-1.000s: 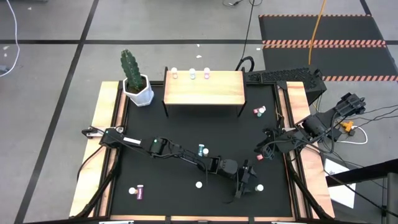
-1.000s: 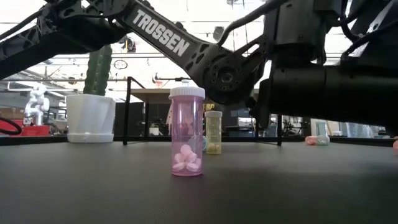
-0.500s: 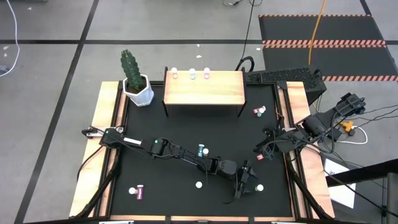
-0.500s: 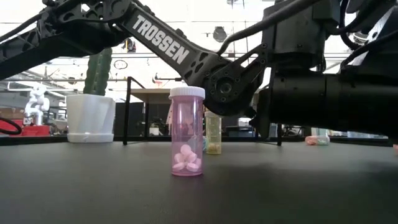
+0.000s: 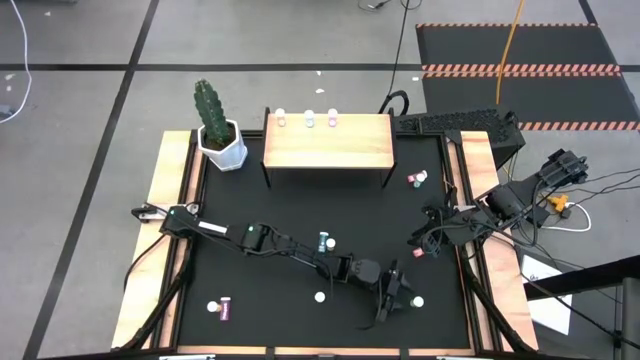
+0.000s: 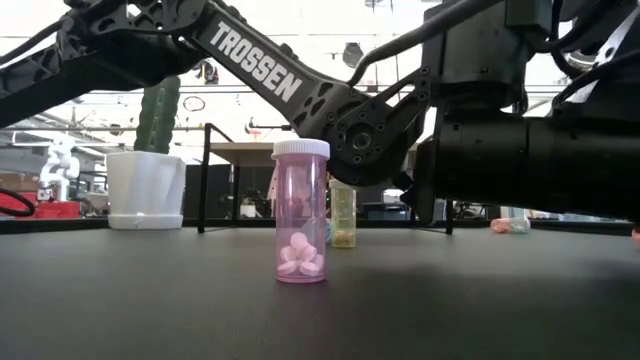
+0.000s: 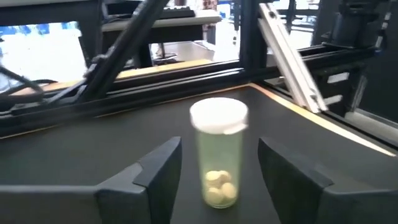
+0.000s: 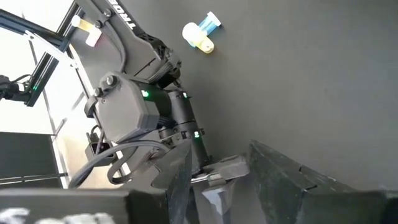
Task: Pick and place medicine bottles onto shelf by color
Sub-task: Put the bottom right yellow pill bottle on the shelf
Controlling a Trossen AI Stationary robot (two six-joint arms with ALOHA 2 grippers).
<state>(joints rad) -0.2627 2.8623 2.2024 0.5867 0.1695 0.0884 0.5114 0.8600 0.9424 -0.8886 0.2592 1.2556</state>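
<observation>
Three medicine bottles (image 5: 307, 120) already on shelf (image 5: 328, 143) back edge; rest scattered on desk (image 5: 270, 300).

My left gripper (image 7: 214, 171) stretched low to desk's front right, fingers spread, straddling yellow bottle (image 7: 218, 152), not yet clamped.

Right gripper (image 8: 233, 180) parked at right edge, jaws apart, empty.

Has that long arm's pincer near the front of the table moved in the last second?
Barely. In the high view the left pincer sits by the same white-capped bottle; in the low view the arm shifted slightly against the pink bottle.
</observation>
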